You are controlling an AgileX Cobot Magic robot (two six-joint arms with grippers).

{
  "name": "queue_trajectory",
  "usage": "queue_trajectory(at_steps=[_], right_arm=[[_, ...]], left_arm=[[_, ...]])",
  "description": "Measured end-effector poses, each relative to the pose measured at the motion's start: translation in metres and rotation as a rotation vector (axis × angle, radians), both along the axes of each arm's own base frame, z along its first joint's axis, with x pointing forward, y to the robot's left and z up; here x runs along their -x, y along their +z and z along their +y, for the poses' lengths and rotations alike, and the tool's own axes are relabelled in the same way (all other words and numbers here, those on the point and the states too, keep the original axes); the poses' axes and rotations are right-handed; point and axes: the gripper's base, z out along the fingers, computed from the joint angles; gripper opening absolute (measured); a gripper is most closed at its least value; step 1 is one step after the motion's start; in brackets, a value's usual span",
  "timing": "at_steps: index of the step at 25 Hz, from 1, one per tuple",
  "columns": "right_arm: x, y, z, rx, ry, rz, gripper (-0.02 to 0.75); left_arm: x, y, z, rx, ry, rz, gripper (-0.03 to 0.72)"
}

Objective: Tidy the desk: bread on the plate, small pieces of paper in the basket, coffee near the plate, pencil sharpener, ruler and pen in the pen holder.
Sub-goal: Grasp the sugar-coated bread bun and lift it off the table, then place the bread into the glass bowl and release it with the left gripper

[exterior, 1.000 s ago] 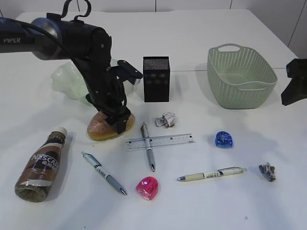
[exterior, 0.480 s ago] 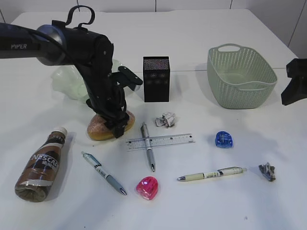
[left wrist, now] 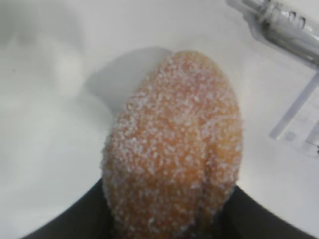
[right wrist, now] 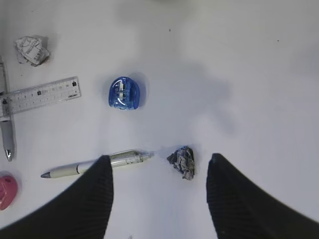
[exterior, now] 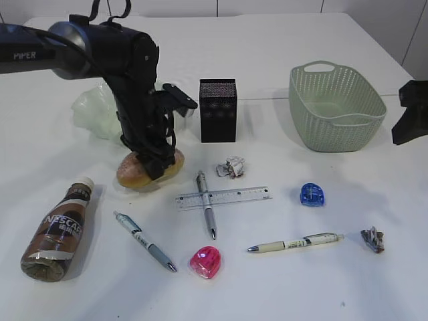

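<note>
The left arm (exterior: 100,53) is glossy black all over, built of rounded tubular segments that swell into bulbous joint housings. White capital letters spelling "PIPER" run along its upper link at about nine o'clock in the exterior view. A thin black cable (exterior: 110,10) loops up off the top of the elbow housing. Lower down, the wrist carries a boxy black bracket (exterior: 179,100) jutting out toward three o'clock. The left gripper (exterior: 159,167) is the same black, angular and blocky. The right gripper (right wrist: 158,194) shows two broad matte black fingers (right wrist: 87,199) with a fine ribbed texture. At three o'clock the right arm (exterior: 411,114) appears only as a black angular silhouette.
</note>
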Motion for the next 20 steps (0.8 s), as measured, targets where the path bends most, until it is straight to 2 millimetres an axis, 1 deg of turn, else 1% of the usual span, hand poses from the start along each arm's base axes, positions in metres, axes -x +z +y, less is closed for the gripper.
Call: queue_trajectory(at_steps=[4, 7, 10, 12, 16, 20], right_arm=[[-0.002, 0.001, 0.000, 0.002, -0.005, -0.027, 0.467], [-0.002, 0.001, 0.000, 0.002, -0.005, -0.029, 0.467], [-0.003, 0.001, 0.000, 0.002, -0.006, -0.033, 0.467], [-0.004, 0.002, -0.001, 0.003, -0.008, -0.044, 0.467], [-0.004, 0.002, -0.001, 0.003, -0.009, -0.047, 0.467], [-0.004, 0.002, -0.001, 0.004, -0.009, -0.050, 0.467]], left_arm=[[-0.002, 0.016, -0.005, 0.040, 0.037, 0.022, 0.274], [0.001, 0.024, -0.009, 0.080, 0.069, 0.068, 0.274], [0.000, 0.031, -0.011, 0.097, 0.088, 0.073, 0.274], [-0.001, 0.035, -0.012, 0.106, 0.099, 0.062, 0.274], [-0.007, 0.050, -0.015, 0.137, 0.116, 0.017, 0.272], [-0.014, 0.072, -0.018, 0.187, 0.189, -0.043, 0.268]])
